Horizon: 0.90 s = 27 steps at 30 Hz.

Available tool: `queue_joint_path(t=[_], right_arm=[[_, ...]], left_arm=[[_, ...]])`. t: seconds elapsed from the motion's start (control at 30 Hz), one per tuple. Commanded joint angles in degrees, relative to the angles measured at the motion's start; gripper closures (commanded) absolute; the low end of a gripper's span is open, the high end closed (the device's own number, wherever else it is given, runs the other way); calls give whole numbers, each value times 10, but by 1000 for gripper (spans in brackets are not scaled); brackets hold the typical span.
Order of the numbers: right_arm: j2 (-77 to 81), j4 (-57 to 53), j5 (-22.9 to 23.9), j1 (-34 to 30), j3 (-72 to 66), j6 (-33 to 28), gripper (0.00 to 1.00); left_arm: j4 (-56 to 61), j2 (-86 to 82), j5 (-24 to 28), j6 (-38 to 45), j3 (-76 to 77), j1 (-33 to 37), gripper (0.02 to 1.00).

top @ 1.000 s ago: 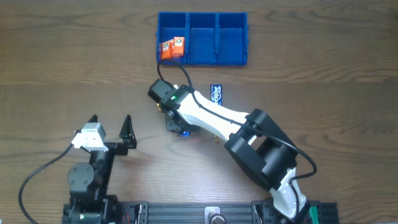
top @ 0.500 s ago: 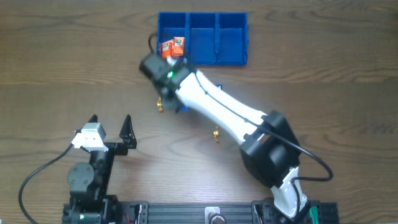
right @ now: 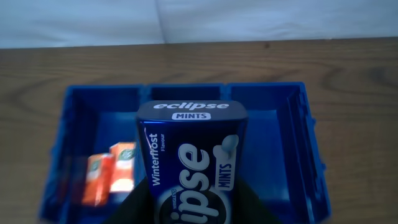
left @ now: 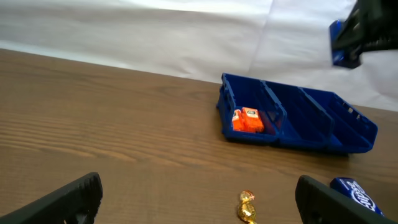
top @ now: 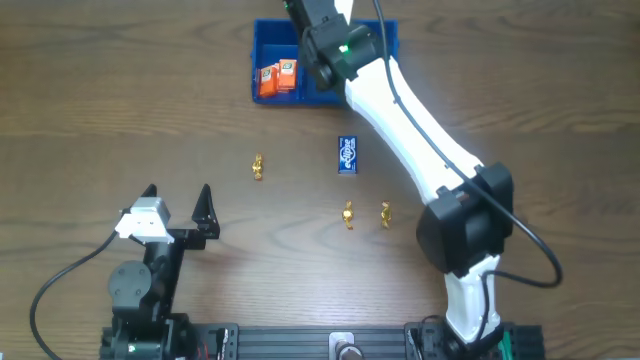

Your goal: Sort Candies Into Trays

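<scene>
Two orange candy boxes (top: 277,78) are sitting in the left-end compartment of the blue plastic three-compartment tray (top: 258,60). I'm seeing the right gripper (right: 194,208) clamping a dark blue mint tin (right: 193,155), holding it up above the tray, roughly in line with the middle compartment. The left gripper (top: 178,192) is hanging near its base, fingers spread wide, gripping nothing. Lying on the brown wooden table (top: 100,100) are a second blue mint pack (top: 347,155) and three gold-wrapped candies (top: 258,166) (top: 348,215) (top: 385,212), all apart from the tray.

A blue mint tin (right: 191,162) hangs upright, seemingly over the blue tray's (left: 311,140) middle compartment; orange packs (top: 277,78) sit leftmost.
</scene>
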Motion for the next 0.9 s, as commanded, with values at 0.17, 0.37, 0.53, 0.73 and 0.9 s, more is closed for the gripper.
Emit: queue_joint_path(t=[0.17,0.37,0.53,0.73,0.9], right_arm=[[74,33,7,-17,3,-13,768],[76,31,-2,-17,3,8,759],[76,31,-5,-13,3,20,755],[83,34,-17,-6,3,19,684],[84,34,-21,-3,2,19,419]], left_arm=[[-21,-4,10,4,-10,3,20],[-21,-4,10,4,-10,3,20],[-21,-4,10,4,-10,3,20],[-21,-4,10,4,-10,3,20],[-21,-4,10,4,-10,3,23]])
